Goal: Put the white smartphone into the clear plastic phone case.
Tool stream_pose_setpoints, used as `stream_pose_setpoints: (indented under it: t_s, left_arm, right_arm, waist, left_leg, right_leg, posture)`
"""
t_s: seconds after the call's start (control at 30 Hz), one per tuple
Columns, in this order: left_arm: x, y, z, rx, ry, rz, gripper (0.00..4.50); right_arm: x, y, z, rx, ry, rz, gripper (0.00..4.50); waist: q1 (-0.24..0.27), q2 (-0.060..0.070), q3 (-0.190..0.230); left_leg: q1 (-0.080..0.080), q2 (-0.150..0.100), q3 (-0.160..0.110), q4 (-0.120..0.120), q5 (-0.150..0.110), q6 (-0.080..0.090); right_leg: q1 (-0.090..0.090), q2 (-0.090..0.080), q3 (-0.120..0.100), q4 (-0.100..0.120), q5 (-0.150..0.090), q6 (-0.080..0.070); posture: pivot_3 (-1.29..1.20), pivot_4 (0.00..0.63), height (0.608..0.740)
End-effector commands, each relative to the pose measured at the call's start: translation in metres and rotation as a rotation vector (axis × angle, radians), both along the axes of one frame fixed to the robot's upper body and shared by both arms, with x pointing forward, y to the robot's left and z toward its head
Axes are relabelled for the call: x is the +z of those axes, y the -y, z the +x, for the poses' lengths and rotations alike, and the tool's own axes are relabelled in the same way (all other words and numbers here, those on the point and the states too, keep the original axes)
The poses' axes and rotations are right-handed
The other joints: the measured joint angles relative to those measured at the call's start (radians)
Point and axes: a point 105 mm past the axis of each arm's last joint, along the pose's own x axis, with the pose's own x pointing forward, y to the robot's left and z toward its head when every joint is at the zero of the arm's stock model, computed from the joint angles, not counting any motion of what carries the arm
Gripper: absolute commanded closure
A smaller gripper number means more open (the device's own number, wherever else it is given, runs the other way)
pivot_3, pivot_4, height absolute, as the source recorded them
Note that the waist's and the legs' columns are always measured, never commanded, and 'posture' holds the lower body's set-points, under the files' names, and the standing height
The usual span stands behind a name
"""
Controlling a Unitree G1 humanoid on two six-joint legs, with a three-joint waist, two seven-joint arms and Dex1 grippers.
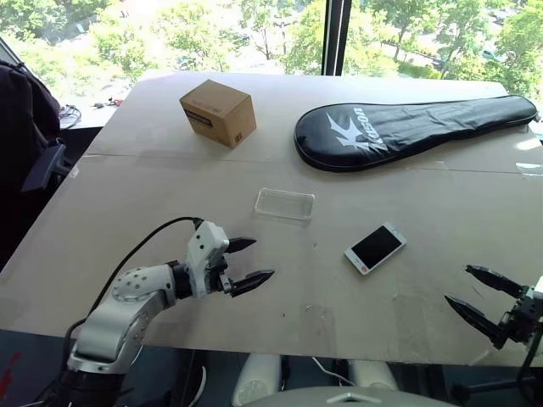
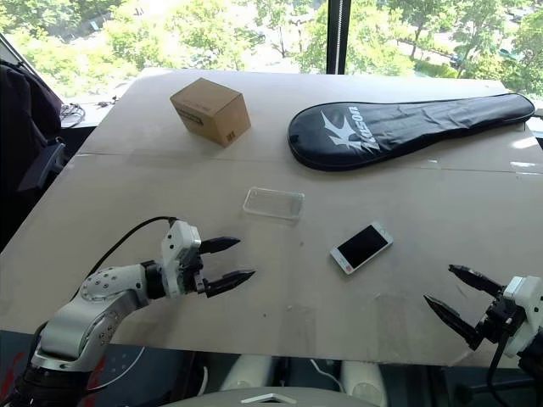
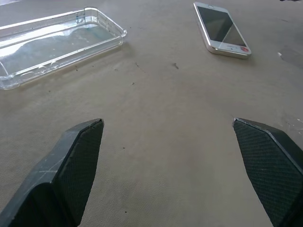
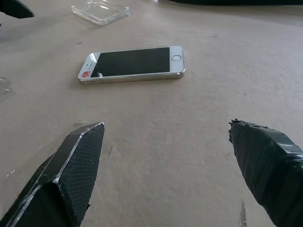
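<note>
White smartphone (image 1: 375,248) apart from clear plastic phone case (image 1: 284,203), red sticker in wrist views, both jaws spread, empty

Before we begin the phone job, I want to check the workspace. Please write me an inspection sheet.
Surface: pale table, a seam across it.
Job's things: white smartphone screen up, lying apart from the clear plastic phone case, which is empty.
Clutter: cardboard box and black racket cover at the far side.
Grippers: left claw open, holding nothing; right claw open, holding nothing; both short of the phone.
Cables: black cable on the left arm.
Surroundings: window with trees behind; dark chair at the left.
</note>
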Motion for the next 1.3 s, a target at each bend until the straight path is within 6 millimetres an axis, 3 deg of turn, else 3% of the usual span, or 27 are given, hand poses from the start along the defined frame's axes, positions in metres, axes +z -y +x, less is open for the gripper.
stream_pose_setpoints:
  t_s: [0.03, 0.5, 0.6, 0.8, 0.97, 1.23, 1.3]
  left_arm:
    - [0.004, 0.000, -0.006, -0.046, 0.014, 0.012, 0.06]
    - [0.004, -0.002, -0.009, -0.043, 0.006, -0.002, 0.06]
    - [0.008, 0.003, 0.004, -0.103, 0.040, 0.013, 0.06]
    - [0.014, 0.022, 0.062, -0.255, 0.171, 0.156, 0.06]
    - [0.008, 0.019, 0.092, -0.322, 0.176, 0.248, 0.06]
    - [-0.011, 0.015, 0.118, -0.325, 0.119, 0.305, 0.06]
    - [-0.018, 0.016, 0.117, -0.344, 0.086, 0.313, 0.56]
  right_arm:
    - [0.007, 0.001, 0.000, 0.038, 0.023, -0.014, 0.01]
    - [0.006, -0.010, 0.006, 0.099, 0.036, -0.022, 0.01]
    - [0.016, -0.017, 0.009, 0.146, 0.082, -0.048, 0.01]
    - [0.053, -0.072, 0.018, 0.357, 0.191, 0.064, 0.01]
    - [0.071, -0.095, 0.020, 0.414, 0.230, 0.103, 0.01]
    - [0.078, -0.096, 0.021, 0.370, 0.237, 0.102, 0.01]
    - [0.077, -0.097, 0.017, 0.365, 0.228, 0.105, 0.00]
  waist:
    - [0.000, 0.000, 0.000]
    - [0.000, 0.001, 0.000]
    - [0.003, 0.001, 0.000]
    - [0.001, 0.001, 0.001]
    - [-0.002, -0.001, 0.002]
    - [0.006, -0.005, 0.003]
    - [0.005, -0.005, 0.003]
  left_leg:
    - [0.000, 0.000, 0.000, 0.000, 0.000, 0.000]
    - [0.000, 0.000, 0.000, 0.000, 0.000, -0.001]
    - [0.000, 0.000, 0.000, 0.001, 0.001, -0.002]
    - [0.001, -0.001, -0.001, 0.004, 0.002, -0.004]
    - [-0.001, -0.002, -0.003, 0.005, 0.002, -0.004]
    - [-0.002, -0.004, -0.005, 0.007, 0.002, -0.003]
    - [-0.002, -0.004, -0.006, 0.008, 0.002, -0.003]
  right_leg:
    - [0.000, 0.000, 0.000, 0.000, 0.000, 0.000]
    - [0.000, 0.000, 0.000, 0.000, 0.000, 0.000]
    - [0.000, 0.000, -0.001, 0.000, 0.000, 0.000]
    - [0.003, 0.002, -0.002, 0.002, 0.000, 0.000]
    - [0.001, 0.008, -0.002, 0.001, 0.000, 0.001]
    - [0.001, 0.008, -0.002, 0.002, 0.001, 0.002]
    - [0.002, 0.008, -0.003, 0.002, 0.001, 0.003]
  posture:
    - [0.00, 0.150, 0.740]
    - [0.00, 0.150, 0.740]
    - [0.00, 0.150, 0.740]
    - [0.00, 0.150, 0.740]
    - [0.00, 0.150, 0.740]
    - [0.00, 0.150, 0.740]
    - [0.00, 0.150, 0.740]
